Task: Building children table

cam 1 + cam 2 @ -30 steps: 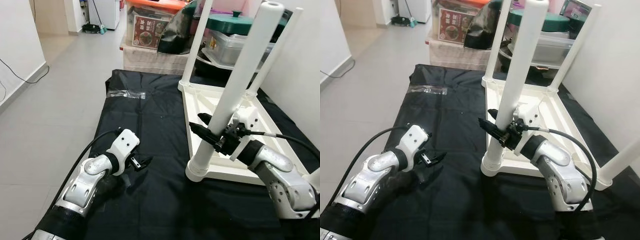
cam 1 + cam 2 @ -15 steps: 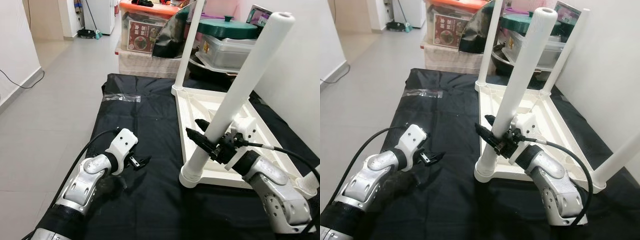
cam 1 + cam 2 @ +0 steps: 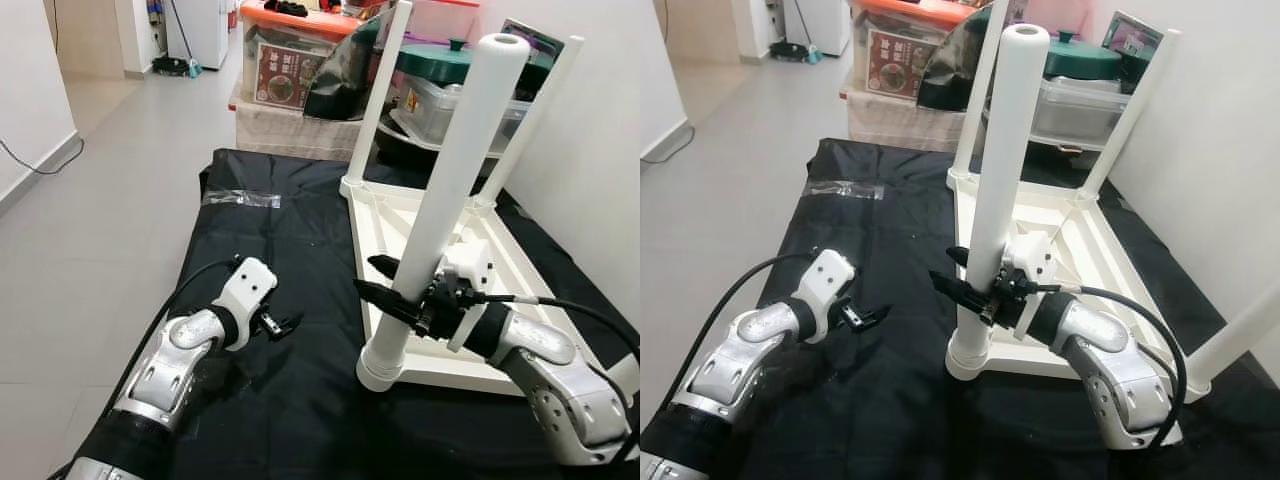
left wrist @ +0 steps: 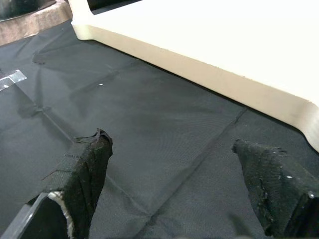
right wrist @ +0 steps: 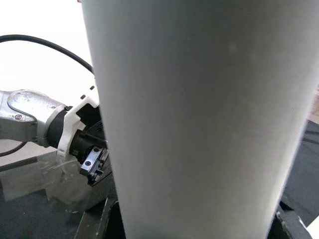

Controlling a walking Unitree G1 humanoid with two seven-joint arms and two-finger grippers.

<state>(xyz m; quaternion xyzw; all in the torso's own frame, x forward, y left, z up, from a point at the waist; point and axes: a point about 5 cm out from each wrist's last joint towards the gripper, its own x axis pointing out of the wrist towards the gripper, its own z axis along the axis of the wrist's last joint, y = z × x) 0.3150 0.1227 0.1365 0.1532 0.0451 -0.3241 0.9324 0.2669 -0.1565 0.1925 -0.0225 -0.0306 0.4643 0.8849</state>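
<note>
A white children's table (image 3: 524, 272) lies upside down on a black cloth (image 3: 300, 250), its round white legs pointing up. My right gripper (image 3: 381, 282) is shut around the lower part of the near-left leg (image 3: 450, 190), which stands in its corner socket, leaning slightly. That leg (image 5: 199, 119) is very close in the right wrist view. Two far legs (image 3: 378, 95) (image 3: 532, 108) stand upright at the back corners. My left gripper (image 3: 281, 325) hovers open and empty just above the cloth, left of the table. Between its fingers (image 4: 89, 164) lie bare cloth and the table's edge (image 4: 209, 64).
A strip of clear tape lies on the cloth's far left part. Storage boxes and a lidded pot (image 3: 300, 60) are stacked behind the cloth. A white wall (image 3: 600, 150) runs along the right. Grey tiled floor (image 3: 100, 180) spreads to the left.
The leg held by my right gripper has swung from a strong rightward lean to a more upright stance. The camera shifted slightly. My left arm has stayed put.
</note>
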